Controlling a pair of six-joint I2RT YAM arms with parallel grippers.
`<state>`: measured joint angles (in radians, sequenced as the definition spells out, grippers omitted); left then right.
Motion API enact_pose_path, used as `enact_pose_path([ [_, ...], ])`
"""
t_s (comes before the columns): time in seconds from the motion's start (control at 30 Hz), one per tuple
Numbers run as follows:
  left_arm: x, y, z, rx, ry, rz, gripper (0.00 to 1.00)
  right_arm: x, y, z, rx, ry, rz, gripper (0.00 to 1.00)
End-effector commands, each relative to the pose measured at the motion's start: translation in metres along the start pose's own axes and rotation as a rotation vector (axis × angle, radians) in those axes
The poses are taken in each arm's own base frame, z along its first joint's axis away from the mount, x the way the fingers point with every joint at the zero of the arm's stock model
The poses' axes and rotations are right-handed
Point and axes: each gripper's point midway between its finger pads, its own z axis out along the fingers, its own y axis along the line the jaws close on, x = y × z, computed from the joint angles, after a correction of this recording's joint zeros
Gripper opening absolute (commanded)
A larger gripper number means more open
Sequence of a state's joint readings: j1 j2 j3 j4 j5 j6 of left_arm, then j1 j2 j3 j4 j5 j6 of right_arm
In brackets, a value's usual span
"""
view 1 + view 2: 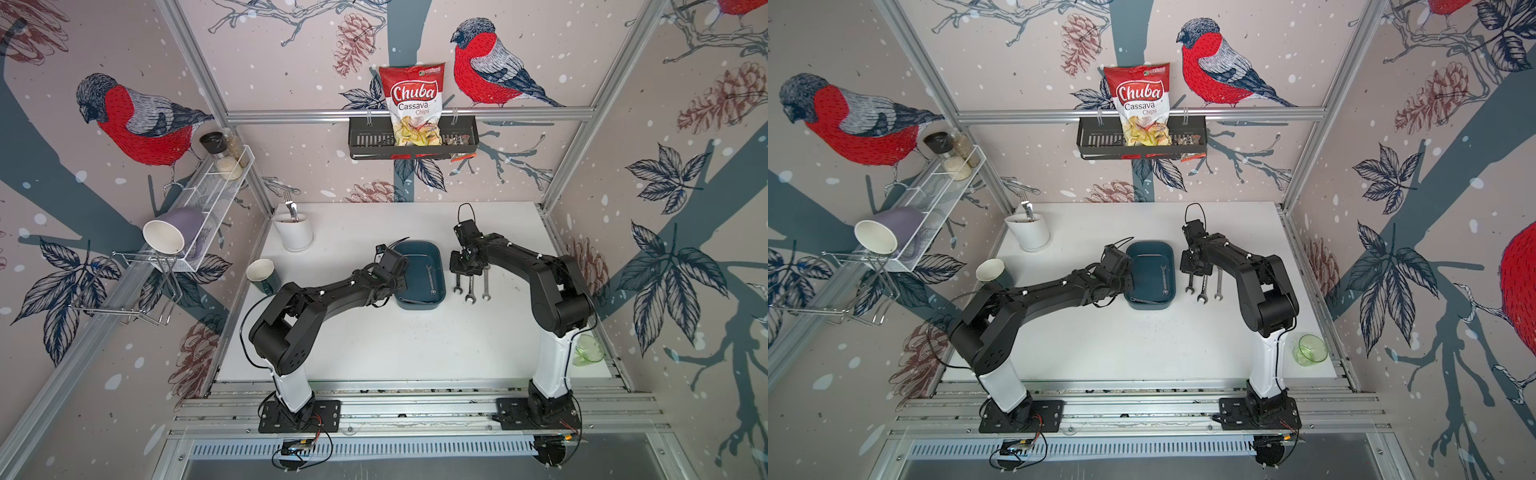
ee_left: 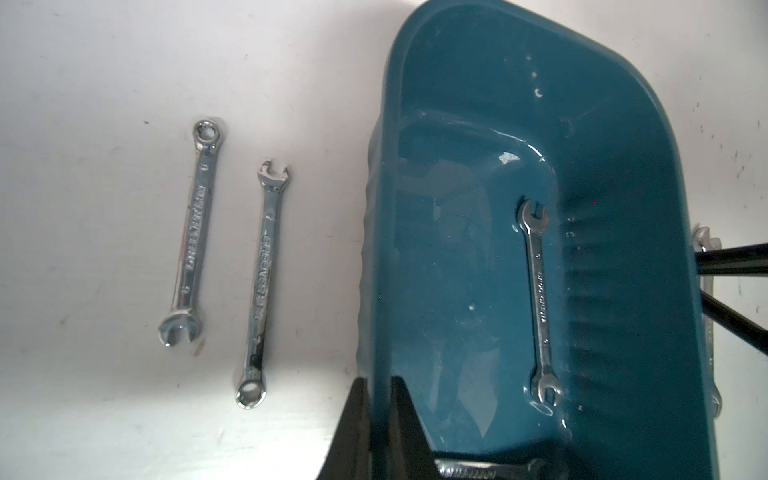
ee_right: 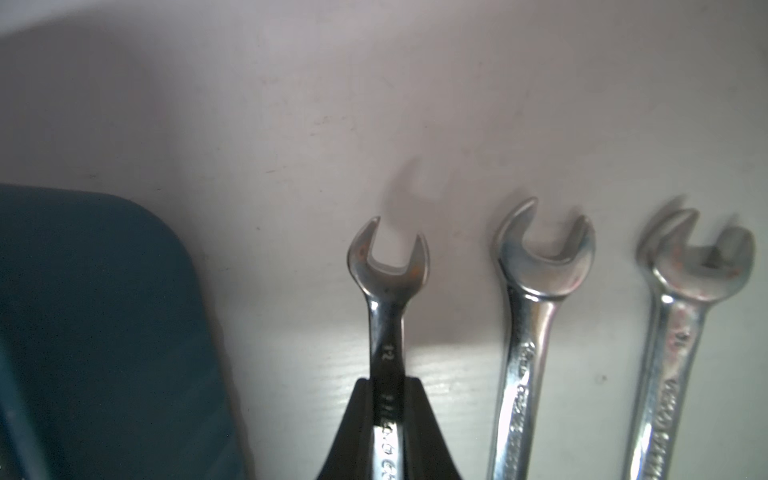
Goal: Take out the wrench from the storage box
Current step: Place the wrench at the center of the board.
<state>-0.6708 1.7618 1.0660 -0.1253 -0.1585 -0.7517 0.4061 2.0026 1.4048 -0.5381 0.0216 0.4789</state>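
Note:
The dark teal storage box [image 1: 415, 257] [image 2: 623, 166] sits mid-table. A silver wrench [image 2: 540, 299] [image 1: 431, 279] lies lengthwise inside it near its right wall. Another wrench [image 2: 478, 471] lies across its near end. My left gripper [image 2: 380, 380] [image 1: 397, 286] is shut on the box's left wall, one finger inside and one outside. Just right of the box, my right gripper [image 3: 388, 380] [image 1: 459, 272] is shut on the shank of a wrench [image 3: 388, 266]. That wrench's far end is open and casts a shadow on the table.
Two wrenches [image 3: 536, 332] [image 3: 681, 332] lie on the table right of the held one. Two others [image 2: 191, 232] [image 2: 259, 286] lie left of the box, under my left arm. Back left are a white utensil cup [image 1: 294, 232] and teal mug [image 1: 262, 274]; front right, a green glass [image 1: 588, 351].

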Motion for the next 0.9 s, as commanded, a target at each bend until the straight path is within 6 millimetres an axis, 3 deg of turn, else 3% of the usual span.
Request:
enact_pose_path([
  [0.0,-0.002,0.001,0.001,-0.005,0.000,0.010,0.05,-0.004,0.005,0.006,-0.008,-0.010,0.017,0.00],
  [0.53,0.002,0.006,0.005,-0.007,0.021,0.018,0.14,0.006,-0.001,0.016,0.012,0.025,0.024,0.09],
  [0.67,0.001,0.006,0.004,-0.012,0.026,0.031,0.24,0.003,0.000,0.010,0.008,0.018,0.025,0.20],
  [0.77,-0.004,0.007,0.001,-0.035,0.022,0.044,0.35,-0.003,0.002,-0.003,0.000,-0.006,0.024,0.34],
  [0.87,-0.012,0.011,-0.007,-0.070,-0.003,0.058,0.41,-0.009,0.003,-0.019,0.000,-0.029,0.028,0.40],
])
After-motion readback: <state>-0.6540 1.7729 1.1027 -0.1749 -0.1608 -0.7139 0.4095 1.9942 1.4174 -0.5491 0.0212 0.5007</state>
